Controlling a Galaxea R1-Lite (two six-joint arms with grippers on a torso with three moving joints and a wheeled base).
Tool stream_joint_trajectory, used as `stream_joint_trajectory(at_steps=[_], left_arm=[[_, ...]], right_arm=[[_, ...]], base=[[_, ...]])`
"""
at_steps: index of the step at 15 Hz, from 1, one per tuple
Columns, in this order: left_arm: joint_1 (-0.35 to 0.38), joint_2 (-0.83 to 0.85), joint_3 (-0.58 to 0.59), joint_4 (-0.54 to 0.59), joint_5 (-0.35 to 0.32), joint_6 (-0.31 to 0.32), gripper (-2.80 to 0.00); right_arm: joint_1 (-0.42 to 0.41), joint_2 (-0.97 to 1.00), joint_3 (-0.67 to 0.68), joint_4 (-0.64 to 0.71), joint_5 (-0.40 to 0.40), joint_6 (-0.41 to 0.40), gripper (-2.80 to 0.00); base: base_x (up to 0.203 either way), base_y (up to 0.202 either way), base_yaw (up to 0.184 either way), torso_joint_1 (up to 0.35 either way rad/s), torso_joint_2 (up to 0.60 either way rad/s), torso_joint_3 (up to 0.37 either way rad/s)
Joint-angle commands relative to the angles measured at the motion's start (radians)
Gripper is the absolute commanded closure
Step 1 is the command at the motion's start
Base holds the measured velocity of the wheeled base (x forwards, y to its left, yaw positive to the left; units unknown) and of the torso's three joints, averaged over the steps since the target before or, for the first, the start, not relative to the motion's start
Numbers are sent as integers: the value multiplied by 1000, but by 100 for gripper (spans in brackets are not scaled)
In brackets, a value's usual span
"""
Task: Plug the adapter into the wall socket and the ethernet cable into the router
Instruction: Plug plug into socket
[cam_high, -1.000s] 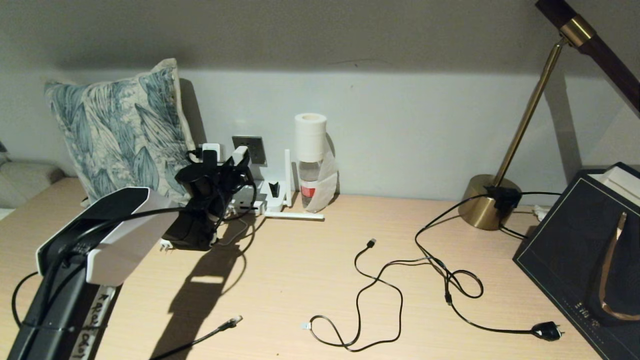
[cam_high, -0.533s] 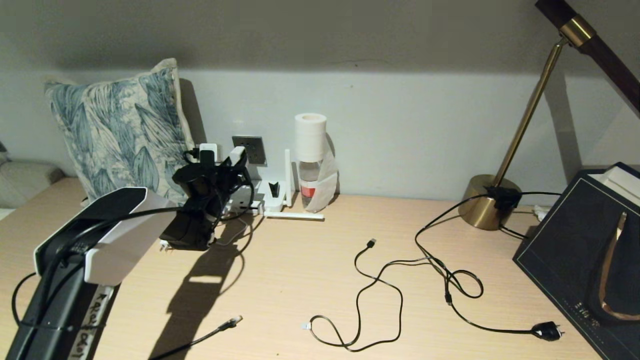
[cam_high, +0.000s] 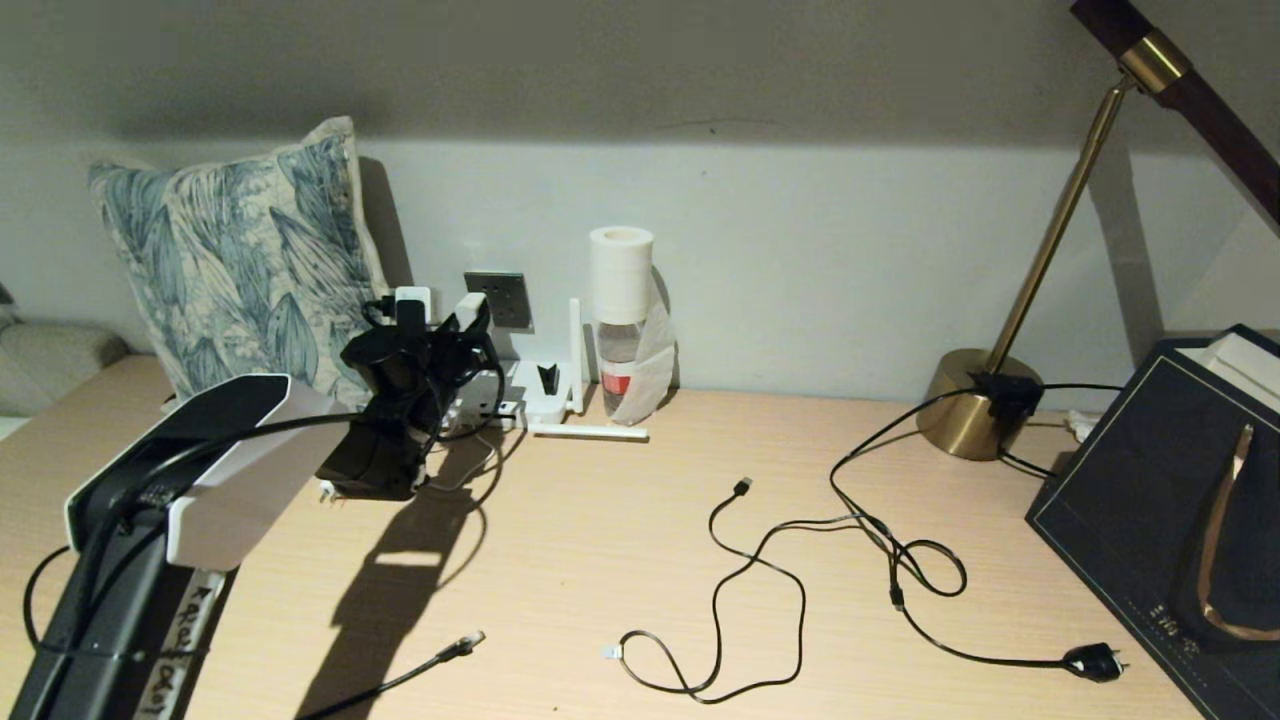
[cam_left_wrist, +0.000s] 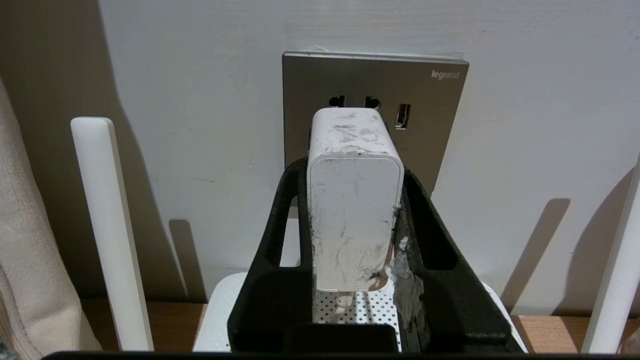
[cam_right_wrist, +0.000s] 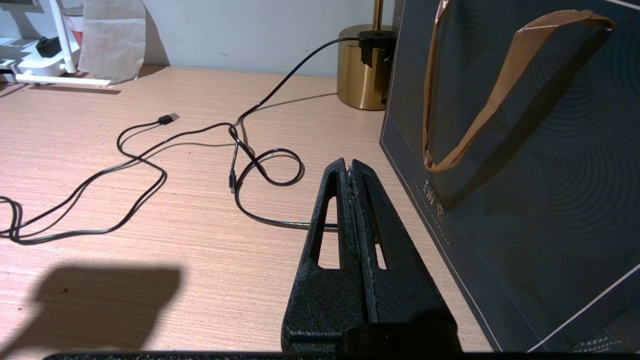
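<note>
My left gripper (cam_left_wrist: 354, 170) is shut on the scuffed white adapter (cam_left_wrist: 355, 200) and holds it just in front of the grey wall socket (cam_left_wrist: 425, 110). The adapter covers the plate's lower holes, and I cannot tell if it touches. In the head view the adapter (cam_high: 470, 308) sits just left of the wall socket (cam_high: 505, 298). The white router (cam_high: 540, 395) lies below against the wall, two antennas (cam_left_wrist: 107, 225) upright. The ethernet cable (cam_high: 455, 648) lies loose at the table's near edge. My right gripper (cam_right_wrist: 350, 167) is shut and empty, low over the table beside the bag.
A leaf-print pillow (cam_high: 240, 260) leans on the wall to the left. A bottle capped with a paper roll (cam_high: 620, 320) stands right of the router. A black USB cable (cam_high: 740, 560), the lamp's cord and plug (cam_high: 1095, 662), the brass lamp base (cam_high: 975, 400) and a dark bag (cam_high: 1150, 480) fill the right side.
My left gripper, with the adapter in it, has shifted slightly to the left in the head view, uncovering more of the socket plate. Nothing else has moved.
</note>
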Motion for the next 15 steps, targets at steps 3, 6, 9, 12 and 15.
stream_joint_trajectory(at_steps=[3,6,9,12,15], left_arm=[[-2,2,-23,2,0,0,0],[-2,2,-35,11,-5,0,0],[-5,0,-35,11,-5,0,0],[-9,2,-35,11,-5,0,0],[-11,8,-36,11,-6,0,0]], right_arm=[[0,2,35,-1,1,0,0],[0,2,35,-1,1,0,0],[0,2,35,-1,1,0,0],[0,2,35,-1,1,0,0],[0,2,35,-1,1,0,0]], base=[[0,0,0,0,0,0],[0,0,0,0,0,0],[0,0,0,0,0,0],[0,0,0,0,0,0],[0,0,0,0,0,0]])
